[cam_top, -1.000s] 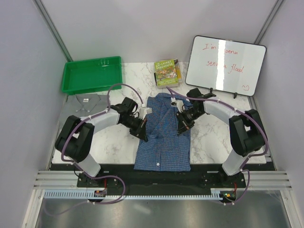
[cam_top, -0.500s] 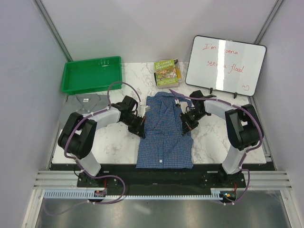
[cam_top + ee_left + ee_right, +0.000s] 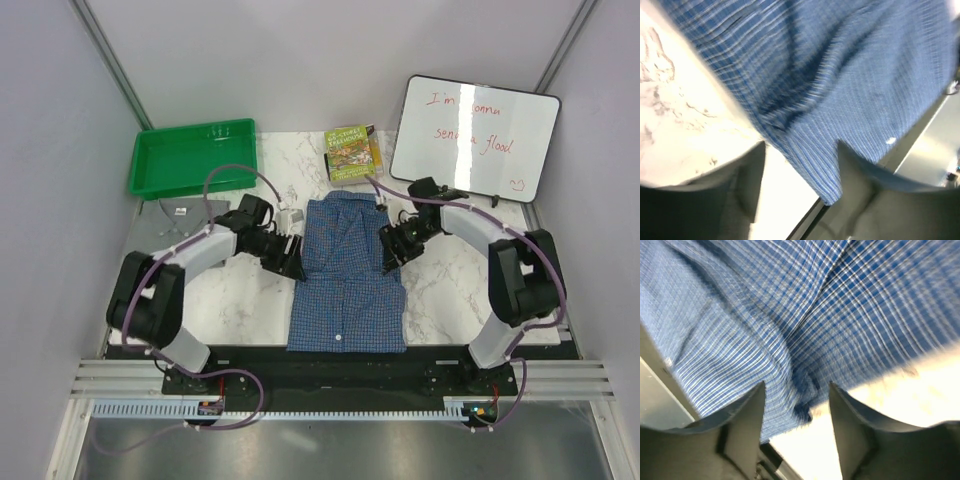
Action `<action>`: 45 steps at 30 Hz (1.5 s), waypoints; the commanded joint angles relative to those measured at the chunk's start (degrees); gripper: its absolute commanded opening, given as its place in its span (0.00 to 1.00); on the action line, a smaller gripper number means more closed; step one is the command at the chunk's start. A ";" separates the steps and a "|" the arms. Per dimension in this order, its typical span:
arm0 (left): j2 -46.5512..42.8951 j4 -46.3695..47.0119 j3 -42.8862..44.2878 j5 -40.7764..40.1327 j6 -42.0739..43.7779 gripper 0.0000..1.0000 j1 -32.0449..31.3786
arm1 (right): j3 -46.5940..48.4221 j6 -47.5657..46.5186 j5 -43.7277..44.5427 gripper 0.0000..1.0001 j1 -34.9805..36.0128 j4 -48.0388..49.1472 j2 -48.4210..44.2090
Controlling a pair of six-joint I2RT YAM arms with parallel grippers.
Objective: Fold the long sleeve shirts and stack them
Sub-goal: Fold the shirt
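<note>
The blue checked long sleeve shirt (image 3: 345, 285) lies flat in the middle of the table, sides folded in, collar at the far end. My left gripper (image 3: 292, 258) is at its left edge, open; in the left wrist view the cloth (image 3: 840, 65) lies on the table beyond the spread fingers of this gripper (image 3: 801, 150). At the shirt's right edge my right gripper (image 3: 390, 250) is open too. In the right wrist view this gripper (image 3: 797, 390) stands over a folded edge of the cloth (image 3: 790, 305). The grey long sleeve shirt (image 3: 180, 212) lies at the far left, partly behind the left arm.
A green tray (image 3: 192, 157) stands at the back left. A book (image 3: 352, 153) and a whiteboard (image 3: 475, 135) stand at the back. Bare marble table (image 3: 240, 300) shows on both sides of the blue shirt.
Both grippers were shut on the blue shirt's sides; they have opened and let the cloth go. The shirt has settled flat, and both grippers have shifted slightly toward the far end.
</note>
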 commanded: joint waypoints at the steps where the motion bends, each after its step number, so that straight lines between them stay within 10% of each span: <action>1: -11.45 0.26 -2.32 5.31 3.90 0.70 -0.06 | 3.74 -1.68 -2.99 0.66 -1.85 -8.60 -8.83; 10: -10.31 0.78 -2.50 -1.53 0.57 0.67 -5.24 | -1.36 12.11 -2.32 0.58 -4.23 -9.76 -8.32; 14: -10.05 0.69 -2.76 -4.18 -1.28 0.69 -5.42 | -1.88 15.89 -0.72 0.89 -7.48 -12.57 -7.17; 19: -10.75 1.48 -4.16 -5.15 -3.39 0.71 -5.33 | -8.64 21.78 -5.01 0.98 -7.75 -10.03 -8.84; 35: -11.02 1.92 -5.66 -6.12 -4.01 0.70 -4.10 | -3.21 20.04 -17.94 0.56 -3.97 -5.63 3.81; 40: -9.96 2.10 -5.66 -4.89 -4.01 0.66 -3.40 | -1.36 16.43 -17.16 0.15 -3.00 -4.84 5.13; 45: -8.82 2.10 -5.48 -3.40 -4.63 0.63 -1.91 | -1.44 2.16 -14.34 0.00 -2.91 -6.50 2.77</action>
